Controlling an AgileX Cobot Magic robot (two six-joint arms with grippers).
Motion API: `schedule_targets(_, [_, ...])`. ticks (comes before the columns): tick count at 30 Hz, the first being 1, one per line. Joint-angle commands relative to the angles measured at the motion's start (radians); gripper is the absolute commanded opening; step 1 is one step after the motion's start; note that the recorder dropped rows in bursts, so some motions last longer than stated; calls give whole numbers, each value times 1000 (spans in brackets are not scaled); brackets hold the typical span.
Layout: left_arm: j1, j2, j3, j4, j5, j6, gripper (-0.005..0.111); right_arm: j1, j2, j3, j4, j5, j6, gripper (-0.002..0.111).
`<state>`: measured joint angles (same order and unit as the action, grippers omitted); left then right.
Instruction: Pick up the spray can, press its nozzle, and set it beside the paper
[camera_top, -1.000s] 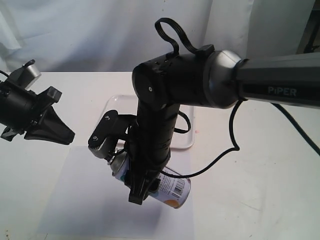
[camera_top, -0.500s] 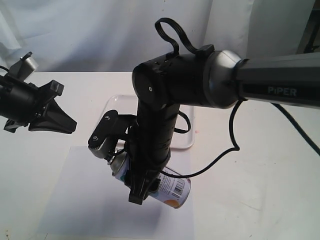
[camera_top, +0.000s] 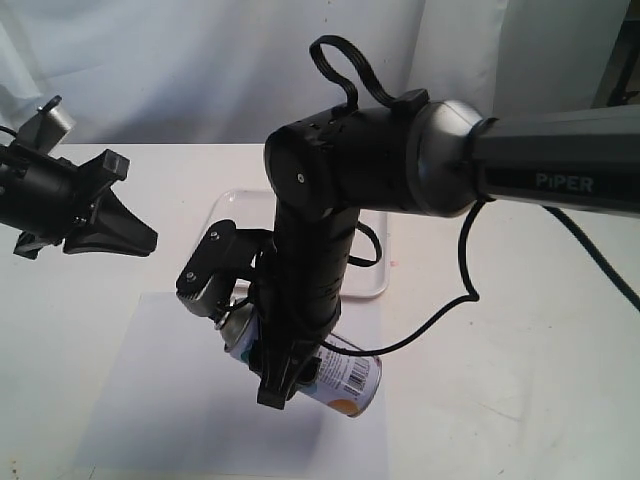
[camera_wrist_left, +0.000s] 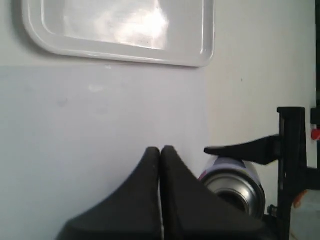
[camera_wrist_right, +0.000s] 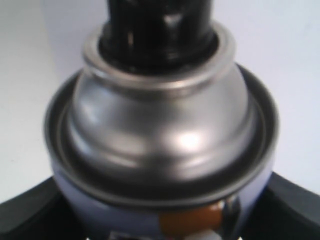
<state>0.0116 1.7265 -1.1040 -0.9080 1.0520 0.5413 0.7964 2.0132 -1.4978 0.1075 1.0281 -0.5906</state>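
The spray can (camera_top: 345, 378) hangs tilted over the paper (camera_top: 170, 410), with my right gripper (camera_top: 283, 372) shut on its body. In the right wrist view the can's silver dome (camera_wrist_right: 160, 125) fills the frame. The black nozzle (camera_wrist_right: 157, 25) sits on top, untouched, and the right gripper (camera_wrist_right: 160, 222) clamps the label from both sides. My left gripper (camera_top: 148, 243) hovers at the far left, shut and holding nothing. In the left wrist view its fingertips (camera_wrist_left: 160, 150) press together, pointing over the paper (camera_wrist_left: 100, 110). The spray can's (camera_wrist_left: 235, 184) metal top shows beside them.
A white rimmed tray (camera_top: 372, 290) lies on the table behind the paper, partly hidden by the right arm; its rim (camera_wrist_left: 120, 51) also shows in the left wrist view. A black cable (camera_top: 455, 300) loops down from the right arm.
The left gripper has lifted a little and shifted slightly right, toward the can. The right arm and the can have not moved.
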Motion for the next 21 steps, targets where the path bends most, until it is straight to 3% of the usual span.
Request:
schedule_targets(1, [-1,37,-7,-16,108,74,0,-5,-10,-11,10,-13,-12,0])
schedule_targets(9, [-1,168,-7,-71,169,164,0,-5,-10,-11,-65,-42,-8,0])
schedule_targets(21, [2,183,-7,-100,169,165,0,-5,-8,-11,-171,-63,13,0])
